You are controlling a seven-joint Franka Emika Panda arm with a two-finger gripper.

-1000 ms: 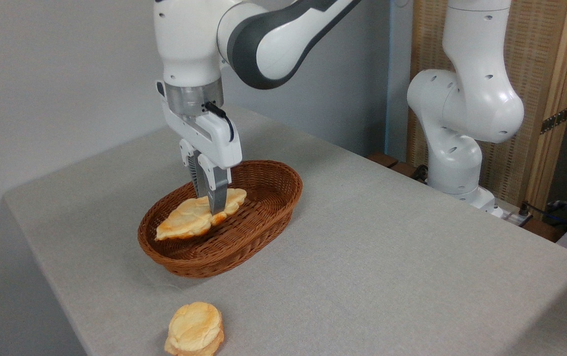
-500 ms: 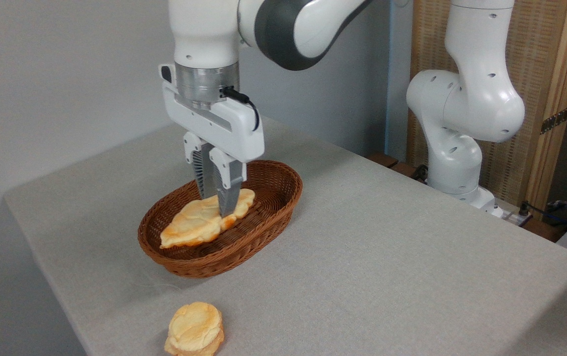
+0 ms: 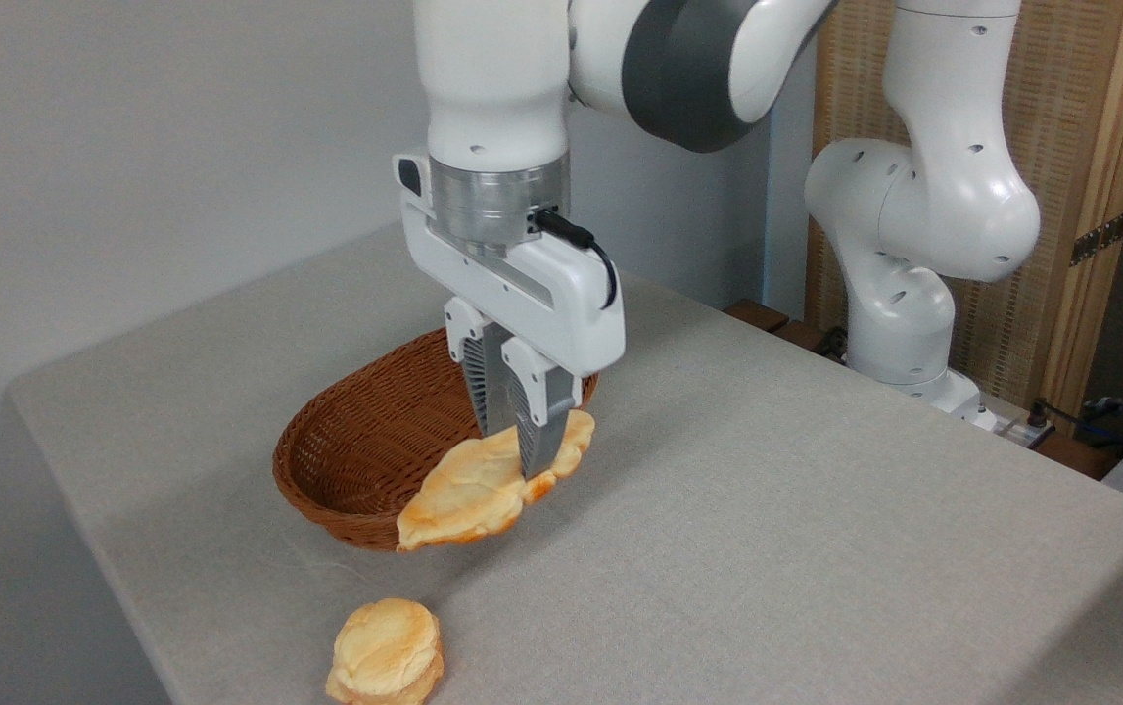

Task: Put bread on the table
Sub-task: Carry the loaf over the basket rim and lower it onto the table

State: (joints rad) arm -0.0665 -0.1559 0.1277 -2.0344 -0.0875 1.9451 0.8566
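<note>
You had soft, even light, bright enough throughout, with no hard glare. The worktop (image 3: 767,509) was evenly lit; shadows on it were faint and blurred at the edges, a pale one under the bread (image 3: 483,485) and to its right, another beside the basket (image 3: 355,460). The arm (image 3: 923,196) carried only dull highlights on its white shell. Focus was fair at the centre, the basket weave readable, though the frame looked slightly soft and grainy overall. The bun (image 3: 387,651) was cut by the bottom edge. You saw no clear bending of lines at the edges.
</note>
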